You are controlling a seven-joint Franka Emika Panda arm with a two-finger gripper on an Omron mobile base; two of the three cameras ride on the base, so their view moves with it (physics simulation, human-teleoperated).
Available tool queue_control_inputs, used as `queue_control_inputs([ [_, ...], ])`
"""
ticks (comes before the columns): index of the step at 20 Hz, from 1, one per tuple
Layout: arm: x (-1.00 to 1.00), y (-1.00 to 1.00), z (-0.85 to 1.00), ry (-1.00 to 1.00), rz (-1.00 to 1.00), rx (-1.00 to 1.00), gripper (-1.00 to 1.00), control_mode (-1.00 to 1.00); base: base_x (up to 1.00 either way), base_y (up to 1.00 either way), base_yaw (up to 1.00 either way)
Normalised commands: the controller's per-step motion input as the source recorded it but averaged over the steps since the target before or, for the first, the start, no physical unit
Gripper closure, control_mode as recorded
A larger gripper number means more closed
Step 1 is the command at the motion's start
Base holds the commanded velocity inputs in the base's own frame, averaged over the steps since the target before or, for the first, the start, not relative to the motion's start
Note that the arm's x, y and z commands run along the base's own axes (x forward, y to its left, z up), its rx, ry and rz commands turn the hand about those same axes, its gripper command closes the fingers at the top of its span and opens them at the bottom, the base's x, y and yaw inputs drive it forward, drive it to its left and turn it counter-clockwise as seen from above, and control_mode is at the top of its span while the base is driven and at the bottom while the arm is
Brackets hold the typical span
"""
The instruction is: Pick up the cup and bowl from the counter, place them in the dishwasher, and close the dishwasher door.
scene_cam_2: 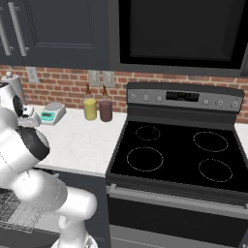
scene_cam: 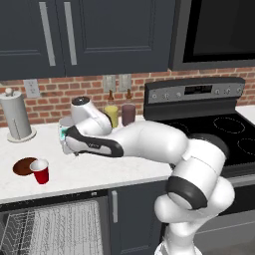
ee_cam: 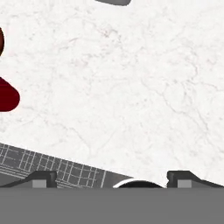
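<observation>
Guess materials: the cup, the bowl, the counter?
Cup: likely thin plastic; glossy red outside, white inside and rim, tapered party shape.
Bowl: unclear, maybe glazed ceramic or plastic; smooth dark reddish-brown, shallow.
Counter: marble-look stone or laminate; white with faint grey veins, flat matte surface.

The surface [scene_cam: 99, 167] is white marble-look with faint grey veining. On it, the cup [scene_cam: 41, 172] is red with a white rim, and the bowl [scene_cam: 22, 166] is dark reddish-brown. One bottle [scene_cam: 111, 115] is yellow, the other bottle [scene_cam: 128, 113] purple. The wall [scene_cam: 55, 97] behind is red-brown brick with pale joints. The cabinets [scene_cam: 89, 35] are dark grey with silver handles. The stove [scene_cam_2: 179, 155] is black with thin white burner rings. The dishwasher [scene_cam: 55, 229] rack is grey wire. The arm [scene_cam: 164, 149] is white with dark joints.
</observation>
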Motion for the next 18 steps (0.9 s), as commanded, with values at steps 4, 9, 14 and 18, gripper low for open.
queue_control_inputs([
  [4, 0.00, 0.73, -0.03, 0.00, 0.05, 0.04, -1.00, -1.00, 0.00, 0.00, 0.00],
  [9, 0.00, 0.67, 0.00, 0.00, 0.08, 0.06, -1.00, -1.00, 0.00, 0.00, 0.00],
  [14, 0.03, 0.80, -0.05, 0.03, 0.13, 0.04, -1.00, -1.00, 0.00, 0.00, 0.00],
  [18, 0.16, 0.69, -0.13, 0.02, 0.13, 0.03, -1.00, -1.00, 0.00, 0.00, 0.00],
])
